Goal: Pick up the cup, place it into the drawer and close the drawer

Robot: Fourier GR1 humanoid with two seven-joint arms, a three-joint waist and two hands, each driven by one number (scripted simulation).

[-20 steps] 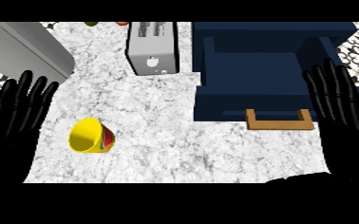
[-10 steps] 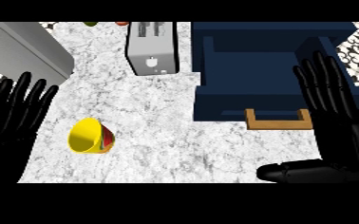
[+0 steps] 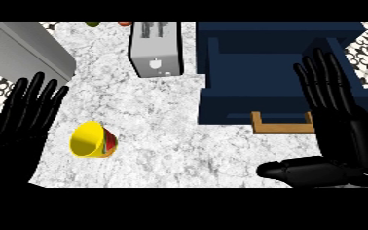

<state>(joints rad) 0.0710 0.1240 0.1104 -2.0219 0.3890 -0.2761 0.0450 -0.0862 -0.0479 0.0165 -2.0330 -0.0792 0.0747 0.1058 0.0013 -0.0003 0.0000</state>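
Yellow cup [image 3: 92,139] upright, marble counter [image 3: 161,122]; left robot hand [image 3: 28,111], right robot hand [image 3: 332,95] fingers straight, splayed.

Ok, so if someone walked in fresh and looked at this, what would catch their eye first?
Probably the bright yellow cup, standing upright on the marble counter at the left, just beside the open left robot hand. Next, the big navy drawer standing open at the right with its wooden handle, the open right robot hand over its right edge. A silver toaster sits at the back between them.
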